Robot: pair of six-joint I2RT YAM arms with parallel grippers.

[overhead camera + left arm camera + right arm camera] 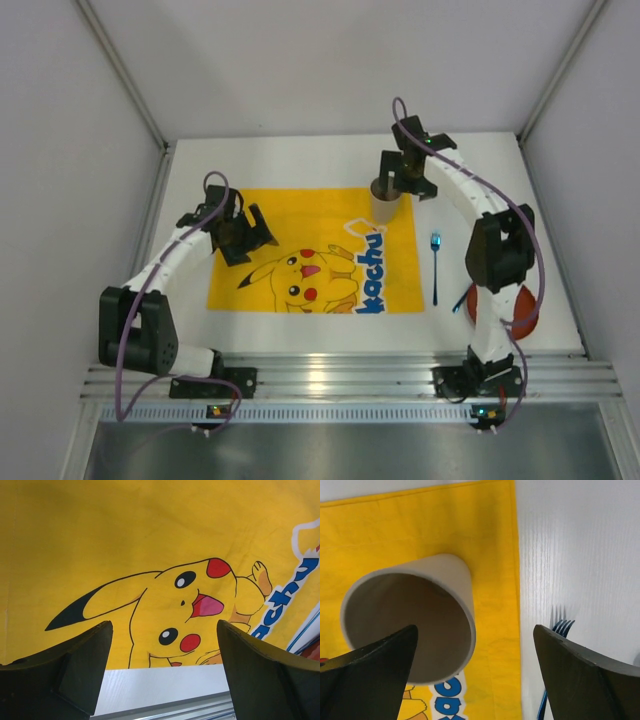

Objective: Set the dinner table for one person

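The white dinner table (300,165) carries a yellow Pikachu-print cloth (315,250). A beige cup (385,205) stands upright on the cloth's far right corner. A blue fork (436,265) lies on the table just right of the cloth. A red plate (520,315) lies at the near right, largely hidden under my right arm. My right gripper (410,170) is open above the cup (420,630), with the cup's right rim between the fingers (585,675); fork tines (561,627) show beside it. My left gripper (240,232) is open and empty above the cloth's left part (150,555).
A blue utensil handle (458,300) pokes out beside the plate. An aluminium rail (340,375) runs along the near edge. Grey walls enclose the table on the left, right and far sides. White tabletop (165,685) shows below the cloth in the left wrist view.
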